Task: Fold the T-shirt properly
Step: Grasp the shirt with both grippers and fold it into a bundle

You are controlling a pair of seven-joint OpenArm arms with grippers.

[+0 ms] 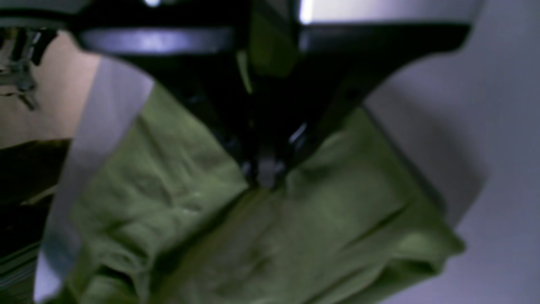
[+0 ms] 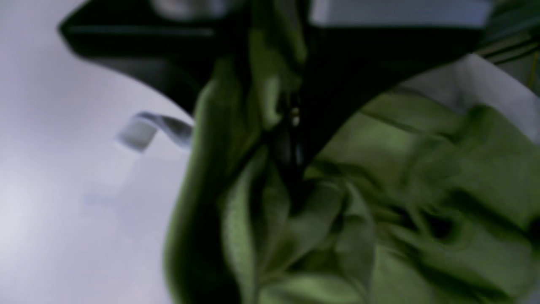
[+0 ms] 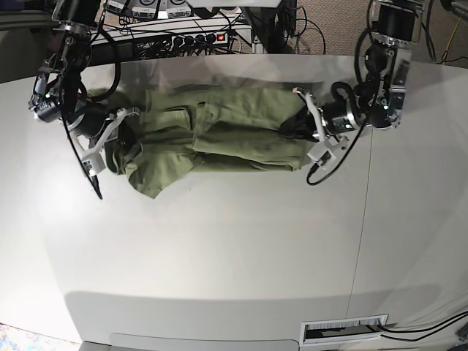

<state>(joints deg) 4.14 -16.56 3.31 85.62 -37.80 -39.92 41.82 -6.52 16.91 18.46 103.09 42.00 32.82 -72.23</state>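
Matt, creased green cloth T-shirt lies on a smooth, faintly glossy table.

Black arms, white-framed hands, looping black cables.

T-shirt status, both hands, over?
Left hand shut on the T-shirt at one end. Right hand shut on bunched cloth at the other end. Shirt partly folded, rumpled, stretched across the table. Nothing in the way.
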